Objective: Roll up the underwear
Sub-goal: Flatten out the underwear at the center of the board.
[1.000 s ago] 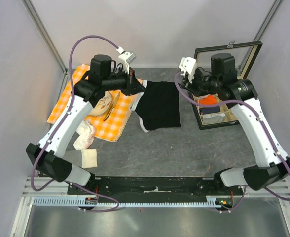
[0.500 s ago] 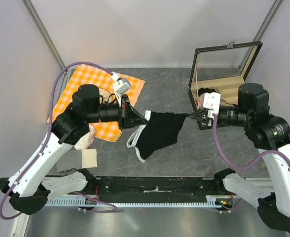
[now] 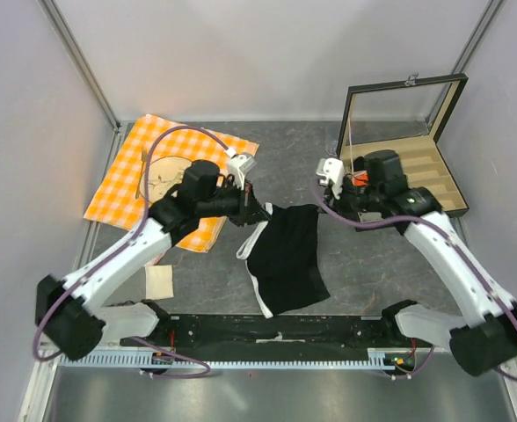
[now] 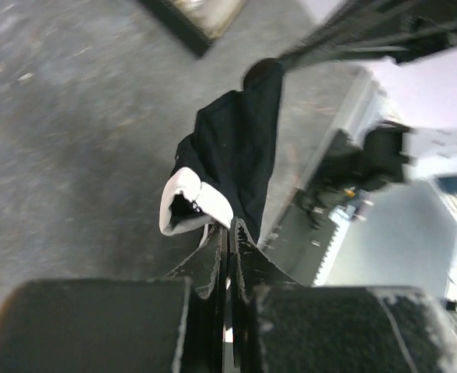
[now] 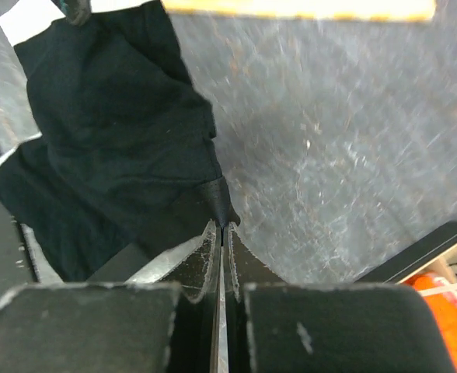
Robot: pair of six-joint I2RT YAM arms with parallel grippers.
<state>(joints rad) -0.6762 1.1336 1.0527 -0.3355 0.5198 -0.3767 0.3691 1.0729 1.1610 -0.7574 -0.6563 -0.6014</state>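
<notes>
My left jaws and right jaws each pinch a corner of the underwear (image 3: 285, 255), holding it spread over the middle of the counter (image 3: 364, 272), hem trailing toward the near edge, probably to lay it flat.

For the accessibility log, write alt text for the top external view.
The left arm and right arm each pinch a corner of the black, white-trimmed underwear in shut jaws, over a grey table. An orange checked cloth lies back left; an open box stands back right.
</notes>
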